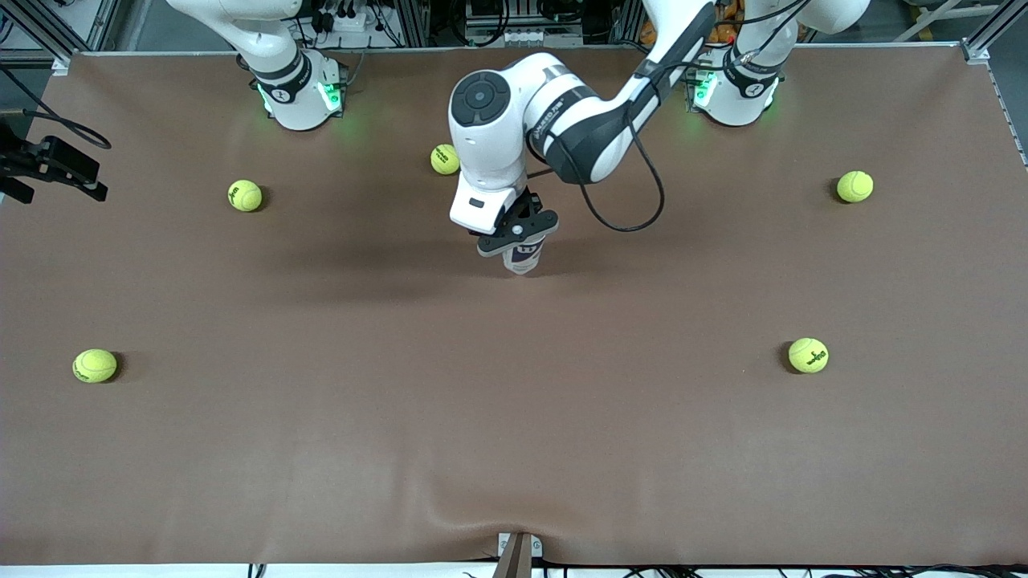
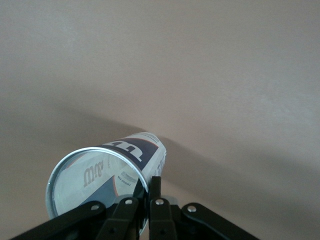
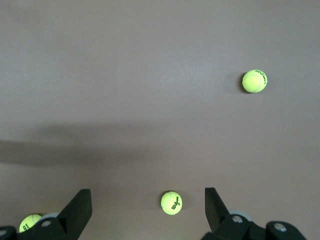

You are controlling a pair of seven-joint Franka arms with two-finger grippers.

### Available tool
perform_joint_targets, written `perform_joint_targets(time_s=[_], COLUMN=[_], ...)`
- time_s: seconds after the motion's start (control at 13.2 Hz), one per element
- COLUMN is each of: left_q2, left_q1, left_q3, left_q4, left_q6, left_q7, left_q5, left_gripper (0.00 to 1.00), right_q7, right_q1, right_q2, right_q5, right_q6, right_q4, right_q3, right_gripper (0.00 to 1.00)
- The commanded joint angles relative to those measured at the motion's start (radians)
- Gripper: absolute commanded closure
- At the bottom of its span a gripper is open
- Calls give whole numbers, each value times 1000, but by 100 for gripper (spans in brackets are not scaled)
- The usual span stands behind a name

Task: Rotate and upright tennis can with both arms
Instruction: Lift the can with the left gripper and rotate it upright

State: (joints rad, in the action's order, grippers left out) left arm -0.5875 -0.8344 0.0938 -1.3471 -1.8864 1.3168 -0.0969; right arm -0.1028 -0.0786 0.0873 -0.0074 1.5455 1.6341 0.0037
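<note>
**Clear plastic can pinched at the rim, standing near mid-table**

Clear plastic and a metal rim were what we saw in the left wrist view: the tennis can [image 2: 107, 175] filled the lower part of that picture, its white and navy label facing us. The left gripper [image 2: 155, 187] had its fingers [image 2: 156, 183] pressed together on the can's wall just under the rim, one finger outside and, as far as we could tell, one inside the mouth.

From the front camera we found the same can [image 1: 524, 257] under the left gripper [image 1: 518, 231], near the middle of the brown table [image 1: 514, 417]. It looked close to upright, with its bottom end at or very near the mat; we could not say whether it rested fully on the surface.

We saw the right gripper [image 3: 149, 209] in its own wrist view, its fingers spread wide and holding nothing, above bare mat with tennis balls [image 3: 171, 202] scattered below. That arm waited, well apart from the can.

We judged the turning mostly done, since the can no longer lay on its side. What seemed left was to settle it squarely on its base, let go of the rim without tipping it, and lift the left arm clear. A slim tube held by one edge could easily topple at release.
</note>
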Motion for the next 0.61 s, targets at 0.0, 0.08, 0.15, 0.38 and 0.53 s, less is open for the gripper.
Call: perform_joint_targets(time_s=[0.0, 0.08, 0.15, 0.38, 0.53], left_q2=[-26, -28, -29, -34, -40], left_q1=[-51, -51, -51, -51, -51], left_q3=[-46, -46, -46, -46, -45], left_q4=[42, 42, 42, 39, 37], left_q6=[27, 26, 26, 26, 26], left_q7=[38, 41, 45, 58, 58], left_q5=[-34, -33, -32, -35, -35], left_gripper=[100, 100, 100, 100, 100], right_q7=[-5, -5, -5, -5, -5], right_q1=[-12, -13, -13, -21, -21], right_q2=[25, 25, 25, 23, 23], right_q5=[-5, -5, -5, -3, -3], right_q6=[4, 4, 4, 4, 4], right_q4=[18, 18, 20, 20, 20], right_q3=[7, 7, 7, 7, 7], right_gripper=[0, 0, 0, 0, 0])
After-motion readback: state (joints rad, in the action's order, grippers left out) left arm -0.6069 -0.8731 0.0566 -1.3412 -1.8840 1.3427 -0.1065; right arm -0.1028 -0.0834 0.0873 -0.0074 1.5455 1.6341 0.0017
